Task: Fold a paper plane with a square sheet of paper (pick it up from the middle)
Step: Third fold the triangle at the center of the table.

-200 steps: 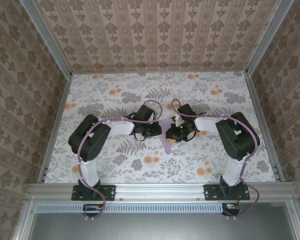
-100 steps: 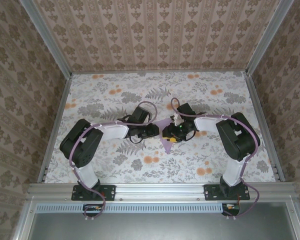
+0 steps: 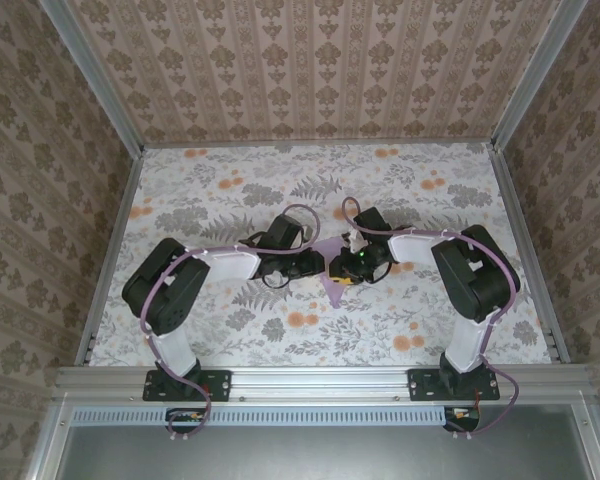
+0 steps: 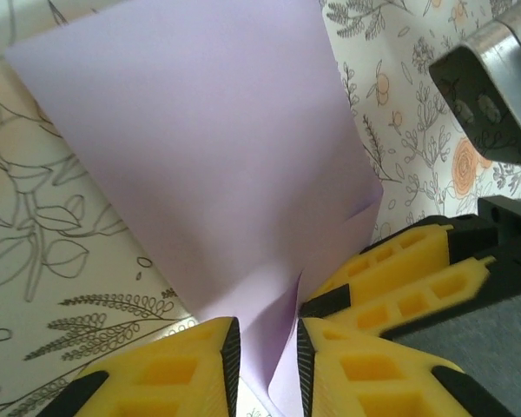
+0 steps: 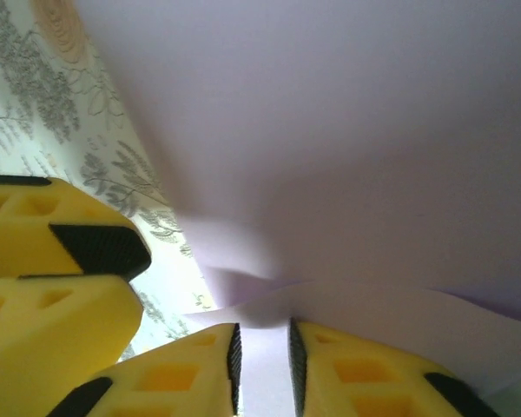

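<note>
Left pincer (image 4: 267, 337) has edged in toward right pincer (image 5: 264, 340) (each partly open at the paper (image 4: 208, 148)); likely tightening the centre crease; folding unfinished.

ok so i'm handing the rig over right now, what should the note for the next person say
Left gripper: fingers slightly open at a lower edge of the lilac paper.
Right gripper: fingers slightly open at the paper too, close beside the left gripper.
Paper: mid-table, lying on the floral tablecloth between the two grippers. From above, one point faces the arm bases.
Done: paper picked up, and at least one crease shows.
Left: it is not yet a narrow dart, so the remaining folds are to do. How many is unclear.
</note>
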`<control>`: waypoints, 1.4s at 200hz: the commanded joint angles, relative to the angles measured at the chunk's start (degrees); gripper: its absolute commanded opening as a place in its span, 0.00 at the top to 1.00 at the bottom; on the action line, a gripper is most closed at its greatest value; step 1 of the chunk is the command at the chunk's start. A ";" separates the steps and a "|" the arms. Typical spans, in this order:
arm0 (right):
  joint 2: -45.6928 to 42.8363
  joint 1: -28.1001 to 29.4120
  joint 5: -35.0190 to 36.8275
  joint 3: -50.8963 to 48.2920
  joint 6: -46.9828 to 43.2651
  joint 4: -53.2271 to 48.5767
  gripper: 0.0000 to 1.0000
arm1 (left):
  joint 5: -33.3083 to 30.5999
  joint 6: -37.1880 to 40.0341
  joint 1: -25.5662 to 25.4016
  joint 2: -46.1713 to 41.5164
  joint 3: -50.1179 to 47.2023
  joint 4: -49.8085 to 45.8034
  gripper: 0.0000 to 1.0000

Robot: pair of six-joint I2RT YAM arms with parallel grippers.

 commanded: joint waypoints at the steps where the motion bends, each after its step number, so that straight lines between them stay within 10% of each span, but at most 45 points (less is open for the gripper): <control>1: 2.00 -0.14 2.97 -1.32 -0.76 -3.20 0.80 | 1.16 1.20 -0.81 1.72 1.80 -1.52 0.73; 280: -3.18 -3.00 -1.61 -3.73 0.56 4.46 0.85 | -1.93 4.64 -0.87 2.88 1.67 -3.93 0.98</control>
